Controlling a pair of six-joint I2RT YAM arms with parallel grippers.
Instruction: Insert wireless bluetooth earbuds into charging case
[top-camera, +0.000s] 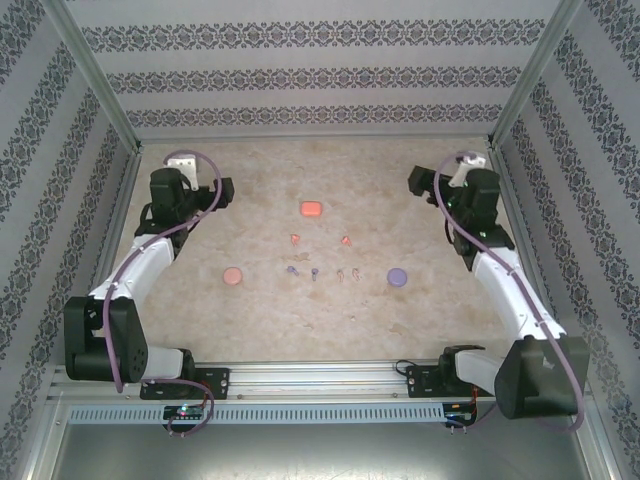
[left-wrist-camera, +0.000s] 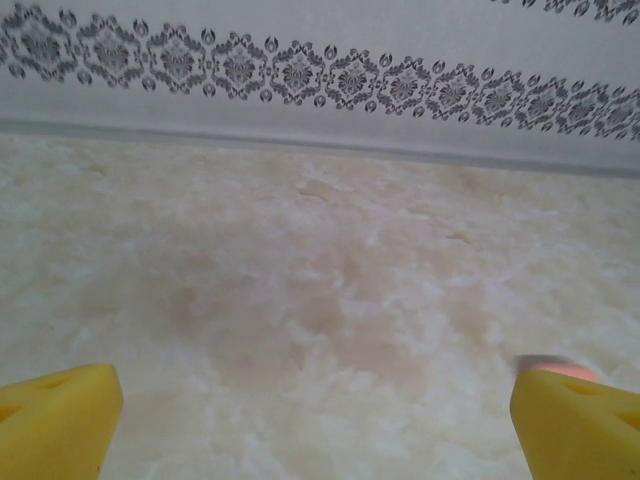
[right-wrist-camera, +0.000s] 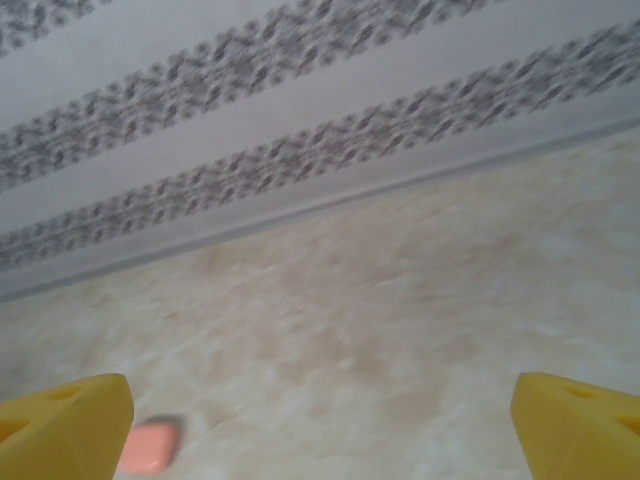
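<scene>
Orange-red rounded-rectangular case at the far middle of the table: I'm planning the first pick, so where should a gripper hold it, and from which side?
Probably from straight above, jaws closing across the two long edges of the orange-red rounded-rectangular plastic case. It lies flat on the marbled table, long axis running left-right, nothing touching it, so its low sides are reachable.

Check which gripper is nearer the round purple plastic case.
Right. The right gripper hangs on the far side of the round purple plastic case, nearly in line with it; the left gripper is farther back too, but well off to the left.
</scene>
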